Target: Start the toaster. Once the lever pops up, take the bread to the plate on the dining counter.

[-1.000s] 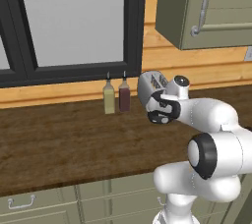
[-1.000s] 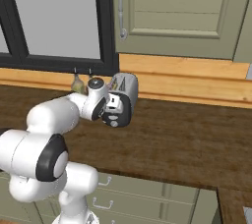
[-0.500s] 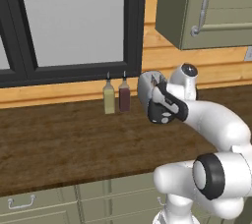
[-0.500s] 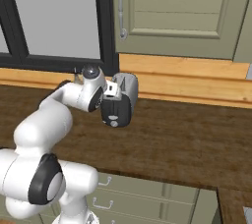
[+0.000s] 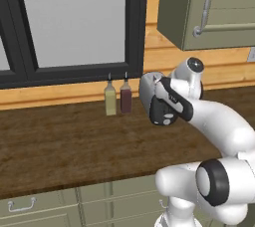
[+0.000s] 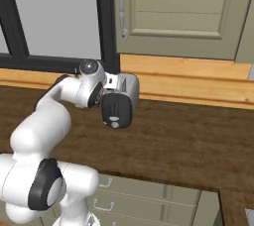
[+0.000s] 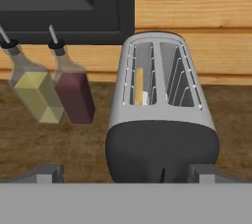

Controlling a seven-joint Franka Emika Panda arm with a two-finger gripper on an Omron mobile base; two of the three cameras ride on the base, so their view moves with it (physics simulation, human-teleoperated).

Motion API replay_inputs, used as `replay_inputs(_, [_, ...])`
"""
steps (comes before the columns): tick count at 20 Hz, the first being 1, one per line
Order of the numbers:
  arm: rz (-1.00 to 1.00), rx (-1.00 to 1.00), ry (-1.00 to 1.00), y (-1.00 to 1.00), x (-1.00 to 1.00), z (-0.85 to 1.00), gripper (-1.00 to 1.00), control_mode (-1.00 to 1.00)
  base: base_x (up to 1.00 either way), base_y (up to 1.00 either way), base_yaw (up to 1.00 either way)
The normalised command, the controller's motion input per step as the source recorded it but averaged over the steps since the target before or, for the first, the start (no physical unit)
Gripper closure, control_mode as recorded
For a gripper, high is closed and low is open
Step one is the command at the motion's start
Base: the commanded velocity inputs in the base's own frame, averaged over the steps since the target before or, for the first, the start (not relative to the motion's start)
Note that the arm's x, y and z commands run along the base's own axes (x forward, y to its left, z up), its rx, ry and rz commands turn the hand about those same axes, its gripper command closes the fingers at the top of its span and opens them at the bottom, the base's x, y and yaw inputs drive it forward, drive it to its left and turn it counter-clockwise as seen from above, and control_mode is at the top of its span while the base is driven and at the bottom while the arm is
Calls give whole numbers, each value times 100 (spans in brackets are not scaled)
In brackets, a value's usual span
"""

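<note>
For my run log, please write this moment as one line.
phase: approach toaster | gripper: open, holds nothing | bread: in left slot | lever: not visible | bottles: beside toaster

I see toaster [image 7: 162,120]: brushed metal shell, matt black plastic front. Counter [image 5: 60,141]: dark wood grain. Bottles [image 7: 74,88]: clear glass.
</note>
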Motion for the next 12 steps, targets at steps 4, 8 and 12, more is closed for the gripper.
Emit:
replay_inputs(4, [0, 0, -1, -2, 22, 0, -100, -100, 0, 0, 0])
replay_inputs(8, [-1, 0, 0, 0, 33, 0, -100, -100, 0, 0, 0])
replay_inputs(12, [0, 0, 0, 0, 23, -4, -100, -100, 0, 0, 0])
